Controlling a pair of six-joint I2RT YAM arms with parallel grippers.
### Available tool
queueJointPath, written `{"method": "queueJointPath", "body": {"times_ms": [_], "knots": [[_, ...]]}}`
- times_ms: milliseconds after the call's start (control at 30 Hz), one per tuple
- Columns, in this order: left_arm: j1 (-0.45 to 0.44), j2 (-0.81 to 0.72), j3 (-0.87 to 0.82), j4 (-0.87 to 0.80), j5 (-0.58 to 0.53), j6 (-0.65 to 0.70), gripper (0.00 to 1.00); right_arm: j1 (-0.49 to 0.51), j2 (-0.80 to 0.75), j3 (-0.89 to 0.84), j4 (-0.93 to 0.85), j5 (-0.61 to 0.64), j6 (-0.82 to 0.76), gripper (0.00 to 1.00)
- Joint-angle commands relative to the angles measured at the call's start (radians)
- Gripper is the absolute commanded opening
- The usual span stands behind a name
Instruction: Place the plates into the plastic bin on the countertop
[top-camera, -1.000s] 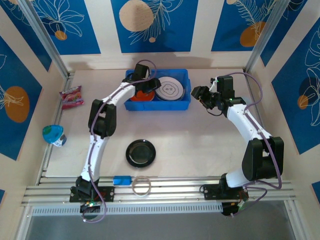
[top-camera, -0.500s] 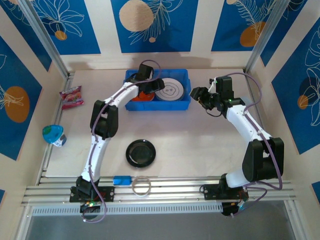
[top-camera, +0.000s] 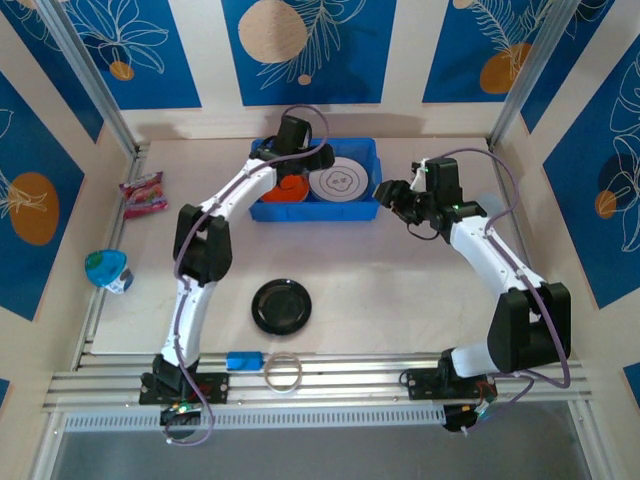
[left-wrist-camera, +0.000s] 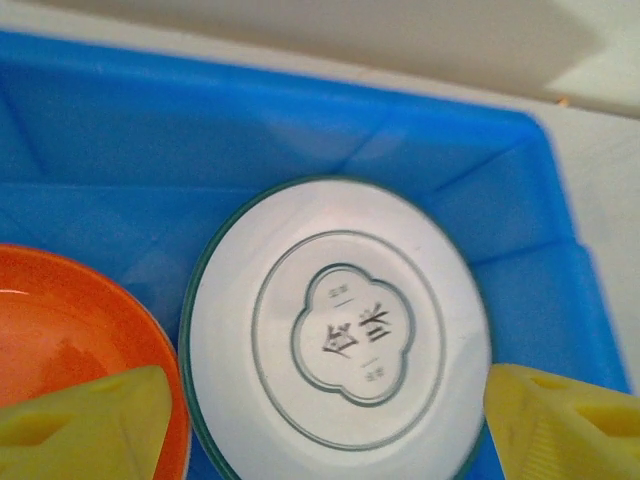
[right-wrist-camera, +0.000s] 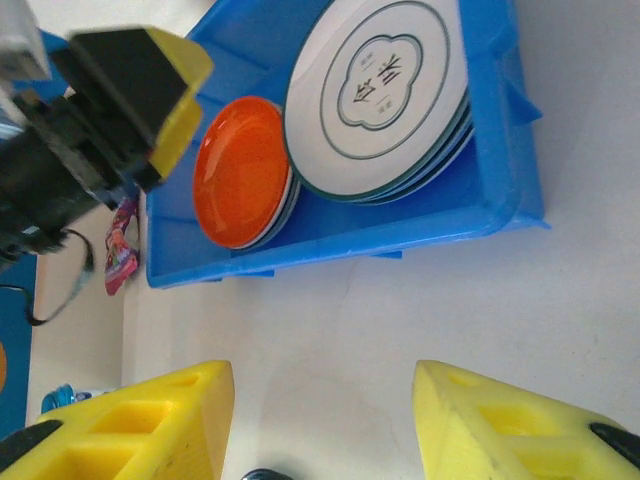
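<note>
The blue plastic bin (top-camera: 366, 205) stands at the back of the countertop (top-camera: 400, 290). In it an orange plate (top-camera: 288, 188) tops a stack on the left, and a white plate with teal rings (top-camera: 338, 183) tops a stack on the right. My left gripper (top-camera: 308, 160) hovers over the bin, open and holding nothing. In the left wrist view its yellow fingertips (left-wrist-camera: 90, 420) straddle the white plate (left-wrist-camera: 340, 330) from above. A black plate (top-camera: 281, 305) lies alone on the countertop. My right gripper (top-camera: 392, 192) is open and empty just right of the bin.
A pink packet (top-camera: 143, 193) and a teal object (top-camera: 107, 270) lie at the left edge. A small blue lid (top-camera: 245, 360) and a clear ring (top-camera: 283, 372) rest on the metal rail at the front. In the right wrist view the bin's near wall (right-wrist-camera: 350, 230) lies ahead of the open gripper (right-wrist-camera: 325, 425).
My left gripper has opened wide and drawn back from the orange plate toward the bin's far side. The orange plate stays in the bin. The right gripper has edged slightly left.
</note>
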Motion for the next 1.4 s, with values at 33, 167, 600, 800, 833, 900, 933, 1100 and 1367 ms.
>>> {"method": "queueJointPath", "body": {"times_ms": [33, 167, 600, 800, 833, 900, 933, 1100, 1367], "knots": [[-0.037, -0.212, -0.143, 0.071, -0.051, 0.077, 0.82, 0.058, -0.039, -0.025, -0.048, 0.03, -0.057, 0.51], [-0.058, -0.415, -0.398, 0.122, -0.066, 0.113, 0.83, 0.138, -0.069, -0.049, -0.08, 0.076, -0.102, 0.51], [-0.091, -1.01, -1.029, 0.08, -0.061, 0.139, 0.82, 0.365, -0.134, -0.137, -0.112, 0.098, -0.182, 0.46], [-0.091, -1.166, -1.186, -0.009, 0.007, 0.064, 0.82, 0.425, -0.093, -0.146, -0.122, 0.039, -0.188, 0.46], [-0.092, -1.191, -1.22, -0.006, 0.022, 0.045, 0.82, 0.432, -0.079, -0.15, -0.119, 0.025, -0.186, 0.46], [-0.092, -1.231, -1.282, -0.001, 0.034, 0.013, 0.82, 0.437, -0.045, -0.156, -0.11, -0.008, -0.177, 0.47], [-0.092, -1.25, -1.308, -0.004, 0.035, -0.001, 0.82, 0.438, -0.032, -0.165, -0.096, -0.027, -0.169, 0.46], [-0.093, -1.295, -1.4, -0.016, 0.025, -0.046, 0.82, 0.444, 0.05, -0.184, -0.039, -0.098, -0.152, 0.33], [-0.087, -1.298, -1.506, 0.045, 0.048, -0.091, 0.81, 0.465, 0.216, -0.134, -0.042, -0.199, -0.182, 0.39]]}}
